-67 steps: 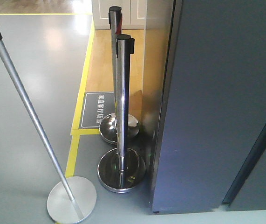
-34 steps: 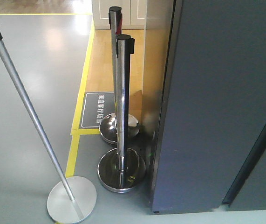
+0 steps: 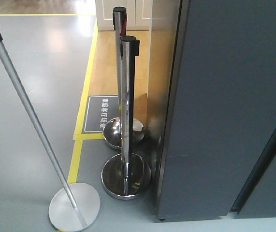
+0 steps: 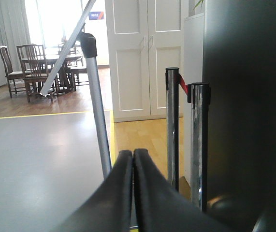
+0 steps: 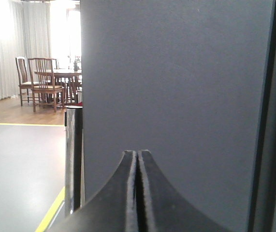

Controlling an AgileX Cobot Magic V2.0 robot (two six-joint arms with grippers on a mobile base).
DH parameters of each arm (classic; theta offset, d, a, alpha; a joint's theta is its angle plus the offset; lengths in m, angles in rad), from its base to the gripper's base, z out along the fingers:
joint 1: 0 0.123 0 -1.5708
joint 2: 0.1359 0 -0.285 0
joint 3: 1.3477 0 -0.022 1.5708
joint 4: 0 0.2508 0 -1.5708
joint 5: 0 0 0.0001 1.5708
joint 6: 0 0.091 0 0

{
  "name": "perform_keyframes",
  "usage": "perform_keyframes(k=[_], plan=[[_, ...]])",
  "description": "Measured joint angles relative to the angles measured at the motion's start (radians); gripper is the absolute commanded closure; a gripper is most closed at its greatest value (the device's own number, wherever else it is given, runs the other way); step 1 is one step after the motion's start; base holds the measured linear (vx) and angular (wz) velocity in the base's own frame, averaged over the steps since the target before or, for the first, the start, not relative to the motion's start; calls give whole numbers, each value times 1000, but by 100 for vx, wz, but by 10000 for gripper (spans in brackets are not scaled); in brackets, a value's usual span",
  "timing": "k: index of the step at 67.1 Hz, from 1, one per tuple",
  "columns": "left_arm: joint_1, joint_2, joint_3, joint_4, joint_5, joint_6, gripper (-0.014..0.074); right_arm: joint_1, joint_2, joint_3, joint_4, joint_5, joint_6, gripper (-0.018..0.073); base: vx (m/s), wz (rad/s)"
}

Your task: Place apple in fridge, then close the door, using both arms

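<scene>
The fridge (image 3: 225,111) fills the right half of the front-facing view as a tall, dark grey-blue slab, its outer face toward the camera; no white interior shows, and the door cannot be told apart from the body here. The apple appears in no view, so its location cannot be stated. The left gripper (image 4: 132,159) has both fingers pressed together with nothing between them, pointing past two chrome stanchions (image 4: 172,125) that stand just beside the fridge. The right gripper (image 5: 137,159) is likewise fully narrowed and empty, aimed squarely at the flat grey panel. Judged from these views, the panel is rigid, smooth and heavy, offering no graspable feature on its face; handling calls for a flat push or a hook at a vertical edge. A silver pole (image 3: 31,121) leans at left, well apart.
</scene>
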Motion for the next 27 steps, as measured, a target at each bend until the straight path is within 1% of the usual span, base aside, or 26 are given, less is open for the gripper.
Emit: perform_keyframes(k=[27], plan=[[0, 0, 0, 0, 0, 1, 603, 0, 0, 0, 10, 0, 2, 562, 0, 0]])
